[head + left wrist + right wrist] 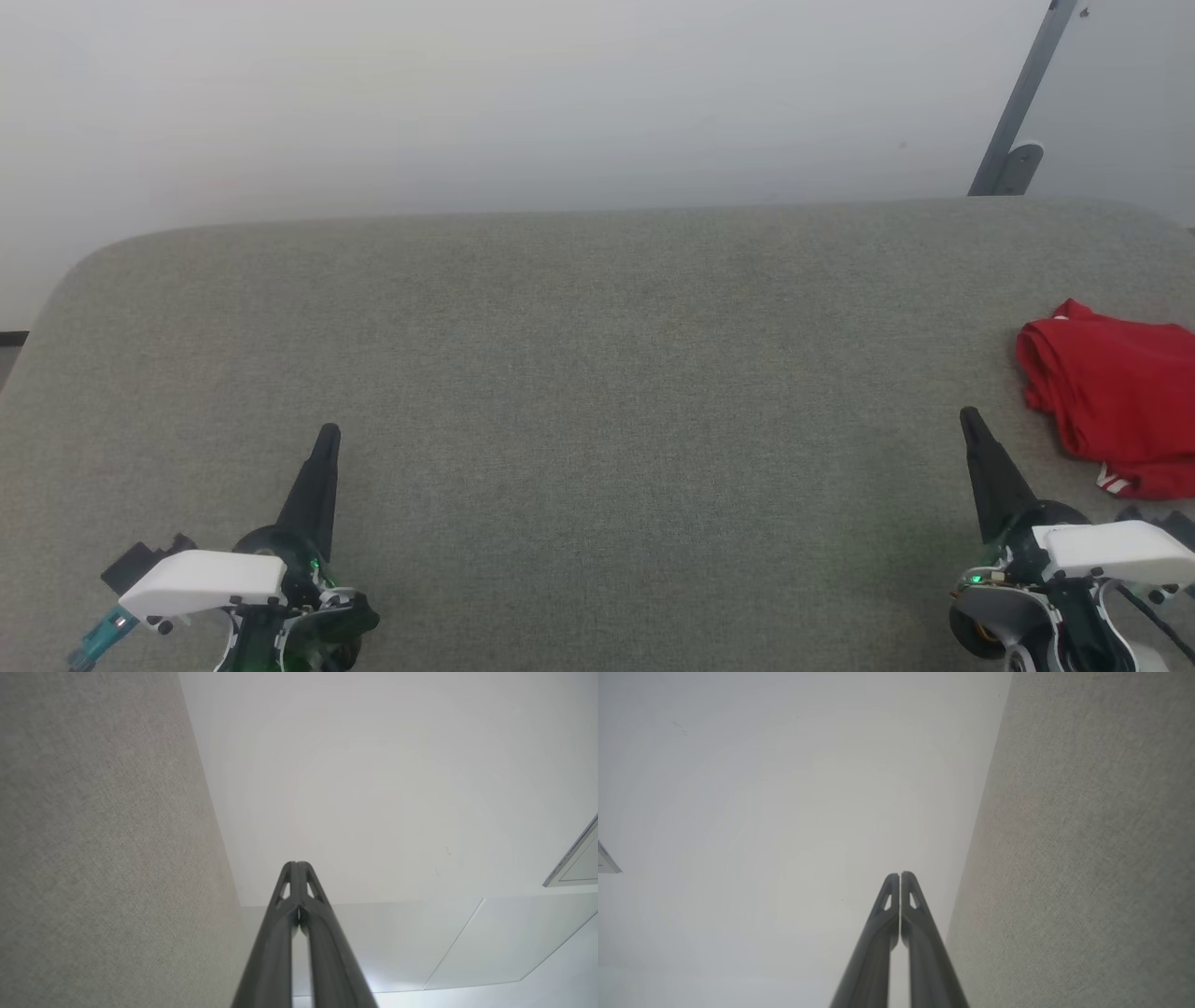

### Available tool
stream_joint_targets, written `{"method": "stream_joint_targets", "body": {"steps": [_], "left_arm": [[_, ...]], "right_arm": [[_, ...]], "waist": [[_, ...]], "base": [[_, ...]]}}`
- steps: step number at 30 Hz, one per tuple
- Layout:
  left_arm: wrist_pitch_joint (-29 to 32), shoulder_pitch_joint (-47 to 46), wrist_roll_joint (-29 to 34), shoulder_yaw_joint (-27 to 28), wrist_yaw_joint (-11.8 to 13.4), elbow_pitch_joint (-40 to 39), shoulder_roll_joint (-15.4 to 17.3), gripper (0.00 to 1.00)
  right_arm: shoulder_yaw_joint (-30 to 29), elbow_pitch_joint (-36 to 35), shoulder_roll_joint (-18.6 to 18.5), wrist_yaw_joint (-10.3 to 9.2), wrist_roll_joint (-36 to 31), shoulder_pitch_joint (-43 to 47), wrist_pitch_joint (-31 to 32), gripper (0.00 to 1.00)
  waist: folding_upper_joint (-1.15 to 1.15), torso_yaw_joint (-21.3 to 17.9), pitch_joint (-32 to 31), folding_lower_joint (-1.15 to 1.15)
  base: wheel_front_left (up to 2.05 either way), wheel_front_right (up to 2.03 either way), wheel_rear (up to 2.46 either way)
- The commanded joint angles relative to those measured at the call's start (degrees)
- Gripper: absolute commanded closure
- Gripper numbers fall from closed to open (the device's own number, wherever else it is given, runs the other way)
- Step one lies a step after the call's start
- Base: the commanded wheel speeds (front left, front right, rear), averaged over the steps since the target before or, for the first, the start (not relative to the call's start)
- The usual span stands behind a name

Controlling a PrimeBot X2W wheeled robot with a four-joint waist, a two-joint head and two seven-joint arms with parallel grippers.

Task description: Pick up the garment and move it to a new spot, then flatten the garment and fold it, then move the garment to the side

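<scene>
The garment point(1116, 392), a red jersey with a bit of white-and-red trim showing, lies folded in a compact bundle at the right edge of the grey felt table point(597, 373), partly cut off by the head view's border. My right gripper point(969, 417) is shut and empty, its tips a short way left of and below the garment. My left gripper point(329, 434) is shut and empty at the lower left, far from the garment. In the wrist views the left gripper point(296, 864) and the right gripper point(900, 875) each show their fingers pressed together, pointing past the table toward the white wall.
The table's far edge point(597, 213) meets a plain white wall. A grey metal bar point(1018, 103) leans at the back right. The table's left corner is rounded point(75, 271).
</scene>
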Motion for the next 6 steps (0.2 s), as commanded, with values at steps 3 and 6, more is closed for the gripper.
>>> {"method": "stream_joint_targets", "body": {"steps": [3,6], "left_arm": [[0.3,-0.7,0.2,0.2,-0.2,0.0,-0.1,1.00],[0.3,-0.7,0.2,0.3,-0.2,0.0,-0.1,1.00]], "right_arm": [[0.0,0.1,0.2,0.02,0.0,-0.4,0.1,1.00],[0.0,0.1,0.2,0.02,0.0,-0.4,0.1,1.00]], "waist": [[0.00,0.0,0.0,0.00],[0.00,0.0,0.0,0.00]], "base": [[0.00,0.00,0.00],[0.00,0.00,0.00]]}}
